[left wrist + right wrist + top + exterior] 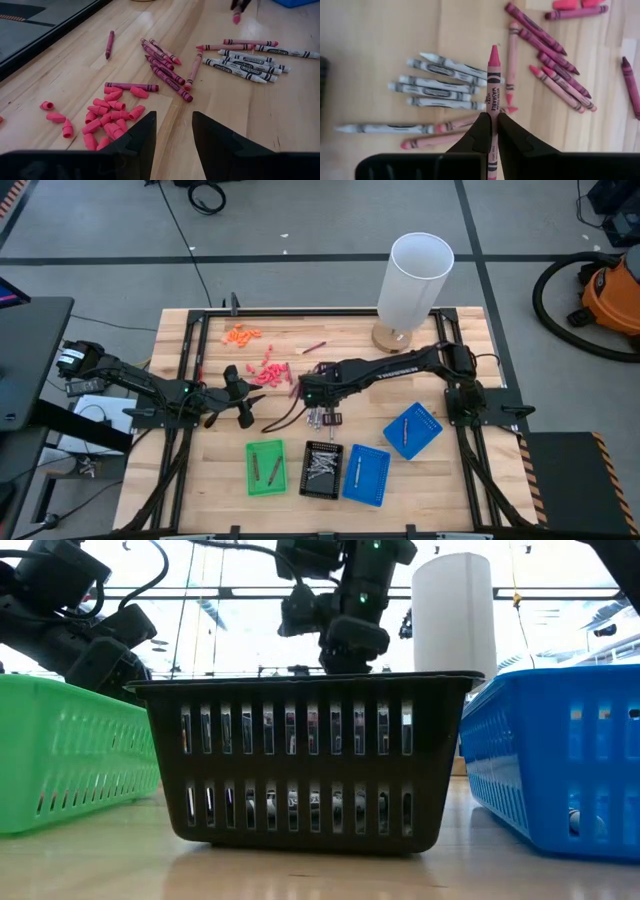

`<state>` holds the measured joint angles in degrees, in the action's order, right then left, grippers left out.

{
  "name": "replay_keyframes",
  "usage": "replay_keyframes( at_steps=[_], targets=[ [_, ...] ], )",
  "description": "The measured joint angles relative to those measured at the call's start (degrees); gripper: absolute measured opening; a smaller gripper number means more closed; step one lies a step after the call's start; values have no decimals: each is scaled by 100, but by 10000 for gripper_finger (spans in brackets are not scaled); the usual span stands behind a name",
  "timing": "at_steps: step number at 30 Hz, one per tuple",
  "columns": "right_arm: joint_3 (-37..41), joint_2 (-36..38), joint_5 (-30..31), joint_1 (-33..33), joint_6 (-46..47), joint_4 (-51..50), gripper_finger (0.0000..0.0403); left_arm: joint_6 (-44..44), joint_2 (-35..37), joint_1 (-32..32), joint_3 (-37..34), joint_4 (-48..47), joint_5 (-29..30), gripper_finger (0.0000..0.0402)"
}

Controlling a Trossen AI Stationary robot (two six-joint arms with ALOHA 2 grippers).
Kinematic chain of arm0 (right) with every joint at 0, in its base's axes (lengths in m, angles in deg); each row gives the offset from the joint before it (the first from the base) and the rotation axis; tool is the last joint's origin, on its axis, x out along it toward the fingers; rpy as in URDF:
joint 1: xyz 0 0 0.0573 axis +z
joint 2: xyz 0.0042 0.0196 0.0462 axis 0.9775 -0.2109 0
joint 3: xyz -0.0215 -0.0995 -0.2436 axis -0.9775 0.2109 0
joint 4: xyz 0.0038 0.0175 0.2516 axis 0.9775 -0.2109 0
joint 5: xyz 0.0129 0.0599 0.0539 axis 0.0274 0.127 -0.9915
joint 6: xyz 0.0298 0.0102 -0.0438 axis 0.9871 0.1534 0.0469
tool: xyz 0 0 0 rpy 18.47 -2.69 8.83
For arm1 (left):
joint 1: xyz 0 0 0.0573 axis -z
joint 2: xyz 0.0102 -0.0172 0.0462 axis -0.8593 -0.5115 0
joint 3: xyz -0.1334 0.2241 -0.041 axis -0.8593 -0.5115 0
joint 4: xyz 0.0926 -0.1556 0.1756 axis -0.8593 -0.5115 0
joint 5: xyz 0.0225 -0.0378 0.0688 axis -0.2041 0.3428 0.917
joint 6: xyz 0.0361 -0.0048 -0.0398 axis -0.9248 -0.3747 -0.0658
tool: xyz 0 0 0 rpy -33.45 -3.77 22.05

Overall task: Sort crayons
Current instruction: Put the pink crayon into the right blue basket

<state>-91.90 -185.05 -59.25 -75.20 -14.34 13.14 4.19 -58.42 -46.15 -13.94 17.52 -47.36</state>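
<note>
The right gripper [490, 131] is clamped on a pink crayon [493, 82], holding it above the wooden surface [375, 30] over a loose group of grey crayons [440, 82] and pink and maroon crayons [555, 60]. The left gripper [172, 131] hangs with its fingers apart and nothing between them, near a heap of stubby coral-pink bits [107, 117]. Near the front edge sit a green tray [265, 467], a black tray [322, 470] holding grey crayons, and two blue trays [366, 474].
</note>
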Motion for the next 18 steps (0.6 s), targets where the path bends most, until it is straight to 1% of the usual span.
replay_keyframes(
  at_steps=[9, 18],
  targets=[
    [-248, 2, -4, 297, 269, -93, 27, 1, 1, 2, 0, 0, -1, 137],
    [-254, 9, -117, 571, 709, -180, 27, 1, 1, 0, 0, 1, -1, 137]
  ],
)
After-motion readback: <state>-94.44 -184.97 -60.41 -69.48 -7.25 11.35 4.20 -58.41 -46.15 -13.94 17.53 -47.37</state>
